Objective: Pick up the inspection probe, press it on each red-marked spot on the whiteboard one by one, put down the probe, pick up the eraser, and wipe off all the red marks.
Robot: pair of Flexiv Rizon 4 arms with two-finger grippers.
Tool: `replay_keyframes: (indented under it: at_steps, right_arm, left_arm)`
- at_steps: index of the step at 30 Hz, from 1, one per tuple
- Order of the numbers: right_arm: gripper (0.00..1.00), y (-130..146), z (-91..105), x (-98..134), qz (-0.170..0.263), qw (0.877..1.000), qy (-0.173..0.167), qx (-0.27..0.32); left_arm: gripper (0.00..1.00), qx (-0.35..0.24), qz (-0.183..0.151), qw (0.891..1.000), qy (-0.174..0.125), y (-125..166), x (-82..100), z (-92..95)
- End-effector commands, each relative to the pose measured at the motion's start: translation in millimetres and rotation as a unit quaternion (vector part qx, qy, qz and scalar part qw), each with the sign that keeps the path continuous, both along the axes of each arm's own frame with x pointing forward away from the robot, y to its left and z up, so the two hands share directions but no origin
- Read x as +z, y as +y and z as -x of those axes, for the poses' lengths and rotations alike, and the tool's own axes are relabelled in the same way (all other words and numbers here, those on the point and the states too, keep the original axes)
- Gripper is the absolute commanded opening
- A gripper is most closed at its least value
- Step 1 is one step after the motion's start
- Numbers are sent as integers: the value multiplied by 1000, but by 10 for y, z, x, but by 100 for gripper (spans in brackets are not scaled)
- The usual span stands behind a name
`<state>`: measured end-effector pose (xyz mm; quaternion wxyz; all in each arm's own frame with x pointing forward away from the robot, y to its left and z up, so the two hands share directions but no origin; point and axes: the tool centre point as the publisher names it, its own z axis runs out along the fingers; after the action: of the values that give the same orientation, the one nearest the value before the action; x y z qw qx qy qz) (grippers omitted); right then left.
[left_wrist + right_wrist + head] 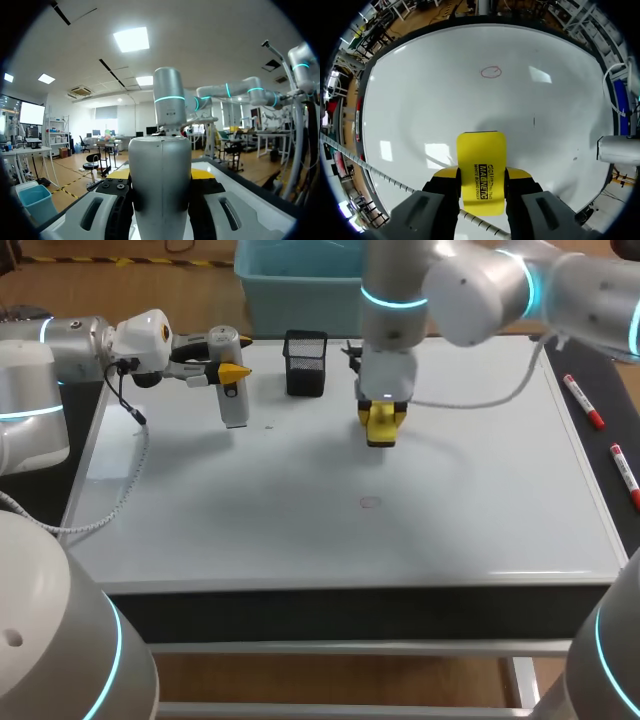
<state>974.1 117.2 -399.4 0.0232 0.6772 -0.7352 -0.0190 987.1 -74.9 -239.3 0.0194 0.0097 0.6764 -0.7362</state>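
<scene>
Eraser (380,438) held, one red ring (370,502) to wipe.
Head: right gripper (382,420) grips eraser over whiteboard (480,490); ring lies nearer the front edge. Left wrist: left gripper (160,202) clamps probe (160,170). Right wrist: ring ahead of eraser; press flat, sweep across.

Light: bright, even, from overhead

Head view: board (330,530) lit flat and pale. A wide, soft shadow lies on it under the eraser (381,428) and spreads to the left. A fainter shadow sits beside the probe (232,395). No shadow has a hard edge. The teal ring on the right arm (395,300) glows.

Right wrist view: rectangular glare patches on the board, one well ahead of the eraser and one just beside it. Grey shadow pools round the eraser. Board edges bow strongly toward the rim.

Left wrist view: probe lit from above, with a soft sheen on its rounded top and darker flanks low down
</scene>
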Motion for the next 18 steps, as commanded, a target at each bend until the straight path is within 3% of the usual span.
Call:
replay_keyframes:
  at_steps: [1,18]
  right_arm:
    - [0,115,-144,-63,26,1000,15,5]
    - [0,69,-157,-207,13,1000,-5,6]
  left_arm:
    - [0,0,0,1000,-1,-3,10,1]
    - [0,0,0,1000,-1,-3,10,1]
